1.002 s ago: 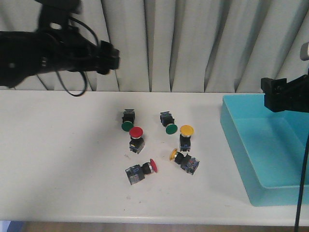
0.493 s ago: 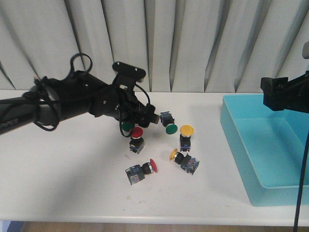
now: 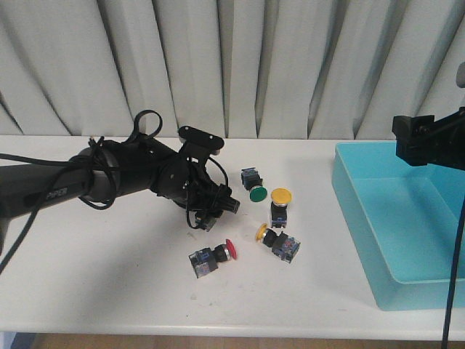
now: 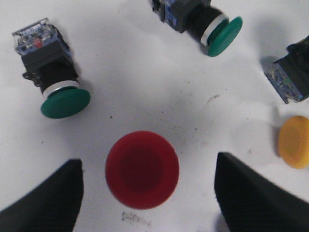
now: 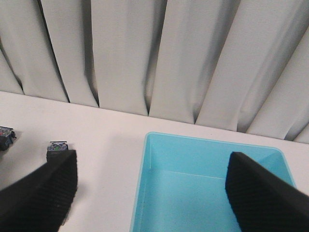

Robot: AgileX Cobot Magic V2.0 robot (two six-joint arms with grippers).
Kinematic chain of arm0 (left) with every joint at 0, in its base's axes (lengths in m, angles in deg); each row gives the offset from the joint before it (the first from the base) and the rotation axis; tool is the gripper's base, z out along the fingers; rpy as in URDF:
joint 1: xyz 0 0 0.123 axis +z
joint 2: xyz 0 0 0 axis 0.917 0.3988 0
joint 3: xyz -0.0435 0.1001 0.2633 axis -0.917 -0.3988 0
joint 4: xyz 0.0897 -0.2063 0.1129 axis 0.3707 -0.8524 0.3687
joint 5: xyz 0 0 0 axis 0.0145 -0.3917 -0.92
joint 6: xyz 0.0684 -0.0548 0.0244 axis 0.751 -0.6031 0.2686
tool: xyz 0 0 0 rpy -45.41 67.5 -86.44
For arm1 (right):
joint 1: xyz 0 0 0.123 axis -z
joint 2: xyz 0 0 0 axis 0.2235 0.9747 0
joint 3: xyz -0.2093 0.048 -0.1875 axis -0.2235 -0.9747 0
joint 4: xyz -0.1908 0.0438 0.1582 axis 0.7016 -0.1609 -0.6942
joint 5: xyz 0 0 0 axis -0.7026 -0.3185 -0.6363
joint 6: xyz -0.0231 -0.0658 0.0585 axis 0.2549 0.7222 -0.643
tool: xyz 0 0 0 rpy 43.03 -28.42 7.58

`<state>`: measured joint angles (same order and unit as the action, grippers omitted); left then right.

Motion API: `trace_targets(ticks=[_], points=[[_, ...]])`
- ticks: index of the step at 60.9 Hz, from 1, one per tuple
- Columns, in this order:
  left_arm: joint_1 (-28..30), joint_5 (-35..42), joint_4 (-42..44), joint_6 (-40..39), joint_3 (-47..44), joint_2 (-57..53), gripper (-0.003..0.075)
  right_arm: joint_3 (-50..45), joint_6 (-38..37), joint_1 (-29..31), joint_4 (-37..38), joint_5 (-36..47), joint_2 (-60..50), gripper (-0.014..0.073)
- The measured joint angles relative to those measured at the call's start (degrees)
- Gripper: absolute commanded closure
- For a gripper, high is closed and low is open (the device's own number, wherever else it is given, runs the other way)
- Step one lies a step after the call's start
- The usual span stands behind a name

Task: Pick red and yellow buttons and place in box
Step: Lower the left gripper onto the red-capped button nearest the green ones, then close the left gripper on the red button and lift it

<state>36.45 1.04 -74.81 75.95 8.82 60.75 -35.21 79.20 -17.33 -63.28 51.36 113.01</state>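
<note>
My left gripper (image 3: 211,206) is open and hangs low over an upright red button, which it hides in the front view. In the left wrist view the red cap (image 4: 142,169) sits between the two fingertips (image 4: 46,198), with gaps on both sides. A second red button (image 3: 216,257) lies on its side nearer the front. One yellow button (image 3: 280,198) stands upright and another (image 3: 276,241) lies tilted. The turquoise box (image 3: 407,233) stands at the right. My right gripper (image 3: 429,143) is open and empty above the box.
Green-capped switches lie among the buttons: one (image 3: 254,186) right of my left gripper, two in the left wrist view (image 4: 58,82) (image 4: 207,26). A grey curtain hangs behind the white table. The box's near wall is close to the table's front edge.
My left arm has swung in from the upper left and come down over the upright red button. The buttons, the box and the right arm have not moved.
</note>
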Motion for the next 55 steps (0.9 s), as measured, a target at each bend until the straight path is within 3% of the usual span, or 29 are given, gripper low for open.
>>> trace_targets(ticks=[37, 49, 50, 55], points=[[0.0, 2.3, 0.0, -0.1, 0.7, 4.0, 0.0311, 0.0, 0.0, 0.0, -1.1, 0.0, 4.8, 0.0000], [0.0, 4.7, 0.0, -0.1, 0.7, 4.1, 0.0505, 0.0, 0.0, 0.0, -1.1, -0.2, 5.3, 0.0000], [0.0, 6.4, 0.0, -0.1, 0.7, 4.1, 0.0729, 0.0, 0.0, 0.0, -1.1, -0.5, 5.3, 0.0000], [0.0, 6.4, 0.0, -0.1, 0.7, 4.1, 0.0728, 0.0, 0.0, 0.0, -1.1, -0.8, 5.3, 0.0000]])
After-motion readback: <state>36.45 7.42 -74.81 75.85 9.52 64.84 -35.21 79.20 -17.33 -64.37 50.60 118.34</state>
